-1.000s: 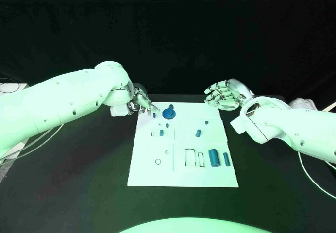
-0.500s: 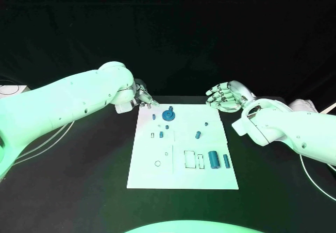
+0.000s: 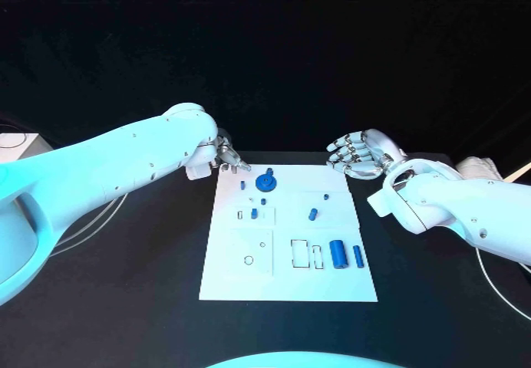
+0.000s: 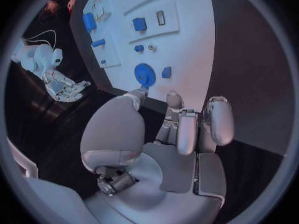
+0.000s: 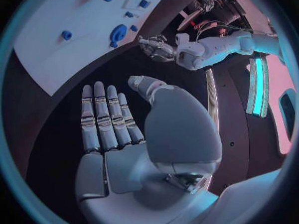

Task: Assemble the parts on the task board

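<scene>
The board (image 3: 288, 264) is located mid-table with blue parts (image 3: 265, 182) on it, the left hand (image 3: 227, 156) is held at its far left corner with fingers curled and nothing gripped, and the right hand (image 3: 356, 155) is held beyond its far right corner, fingers extended, empty.
</scene>
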You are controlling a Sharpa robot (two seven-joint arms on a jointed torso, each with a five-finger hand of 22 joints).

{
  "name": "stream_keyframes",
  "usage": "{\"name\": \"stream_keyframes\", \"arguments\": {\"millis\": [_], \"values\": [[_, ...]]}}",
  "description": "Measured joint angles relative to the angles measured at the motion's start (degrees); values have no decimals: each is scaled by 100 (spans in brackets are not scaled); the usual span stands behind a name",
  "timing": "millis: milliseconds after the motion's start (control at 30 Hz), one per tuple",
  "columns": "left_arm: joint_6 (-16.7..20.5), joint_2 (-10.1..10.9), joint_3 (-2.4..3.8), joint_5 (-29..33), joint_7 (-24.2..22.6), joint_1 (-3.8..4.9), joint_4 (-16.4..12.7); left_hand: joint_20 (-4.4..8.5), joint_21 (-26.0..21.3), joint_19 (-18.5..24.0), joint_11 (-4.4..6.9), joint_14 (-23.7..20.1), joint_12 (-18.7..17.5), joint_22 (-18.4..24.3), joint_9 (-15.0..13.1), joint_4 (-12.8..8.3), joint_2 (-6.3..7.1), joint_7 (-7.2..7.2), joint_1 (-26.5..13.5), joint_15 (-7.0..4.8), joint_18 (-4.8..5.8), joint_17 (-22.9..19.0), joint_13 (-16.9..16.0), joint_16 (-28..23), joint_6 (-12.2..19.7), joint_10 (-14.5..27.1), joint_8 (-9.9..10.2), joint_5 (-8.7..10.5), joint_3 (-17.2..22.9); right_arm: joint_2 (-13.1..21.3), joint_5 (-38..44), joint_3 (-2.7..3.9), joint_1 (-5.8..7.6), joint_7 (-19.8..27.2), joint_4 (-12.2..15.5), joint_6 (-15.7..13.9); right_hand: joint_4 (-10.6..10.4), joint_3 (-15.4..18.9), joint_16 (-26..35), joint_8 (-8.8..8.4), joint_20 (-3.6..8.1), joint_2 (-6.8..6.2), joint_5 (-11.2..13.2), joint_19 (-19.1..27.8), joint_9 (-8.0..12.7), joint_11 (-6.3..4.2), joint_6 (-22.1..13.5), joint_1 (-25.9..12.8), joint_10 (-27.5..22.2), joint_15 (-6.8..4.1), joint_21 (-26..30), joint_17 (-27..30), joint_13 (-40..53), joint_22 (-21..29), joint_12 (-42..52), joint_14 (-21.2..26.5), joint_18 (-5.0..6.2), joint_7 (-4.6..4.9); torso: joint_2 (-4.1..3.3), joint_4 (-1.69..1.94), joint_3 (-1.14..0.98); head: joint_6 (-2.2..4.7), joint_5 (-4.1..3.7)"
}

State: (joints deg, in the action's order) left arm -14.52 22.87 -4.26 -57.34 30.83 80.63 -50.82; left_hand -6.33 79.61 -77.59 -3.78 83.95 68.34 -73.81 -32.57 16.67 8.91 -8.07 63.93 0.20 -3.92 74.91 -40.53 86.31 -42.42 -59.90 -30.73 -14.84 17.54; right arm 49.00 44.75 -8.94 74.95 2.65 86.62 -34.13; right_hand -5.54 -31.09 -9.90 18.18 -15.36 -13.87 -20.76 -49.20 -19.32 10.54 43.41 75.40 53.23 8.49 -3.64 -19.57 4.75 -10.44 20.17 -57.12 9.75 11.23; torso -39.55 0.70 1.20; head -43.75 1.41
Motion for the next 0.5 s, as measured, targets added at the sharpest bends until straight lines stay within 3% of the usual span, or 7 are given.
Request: {"name": "stream_keyframes", "arguments": {"millis": [267, 500], "values": [[-166, -140, -78, -12, -90, -17, 226, 20, 0, 20, 0, 0, -8, 6, -6, 16, 0, 0, 0, 0, -1, 0, 6, 0, 0, 0, -31, 0, -16, -17, -9, 0, 3, 13, -1, -5, 0, 0, 0, 0, -21, 0, 0, 21, 3, 0, 0, 0, 0, 0, 0, 7, -6, 9, 0, 0, 0, 0, -9, -11, 11, -5, 39], [-255, -217, -112, -12, -142, -53, 355, 20, 0, 20, 0, 0, -27, 12, -14, 0, -32, 21, 31, 0, 0, 0, 14, 0, -21, 0, -67, 0, -32, -35, -12, 0, 4, 20, -6, -5, 0, 0, 0, 0, -21, 0, 0, 21, 5, 0, 0, 0, 0, 0, 0, 7, -6, 9, 0, 0, 0, 0, -10, -4, 11, -14, 57]]}}
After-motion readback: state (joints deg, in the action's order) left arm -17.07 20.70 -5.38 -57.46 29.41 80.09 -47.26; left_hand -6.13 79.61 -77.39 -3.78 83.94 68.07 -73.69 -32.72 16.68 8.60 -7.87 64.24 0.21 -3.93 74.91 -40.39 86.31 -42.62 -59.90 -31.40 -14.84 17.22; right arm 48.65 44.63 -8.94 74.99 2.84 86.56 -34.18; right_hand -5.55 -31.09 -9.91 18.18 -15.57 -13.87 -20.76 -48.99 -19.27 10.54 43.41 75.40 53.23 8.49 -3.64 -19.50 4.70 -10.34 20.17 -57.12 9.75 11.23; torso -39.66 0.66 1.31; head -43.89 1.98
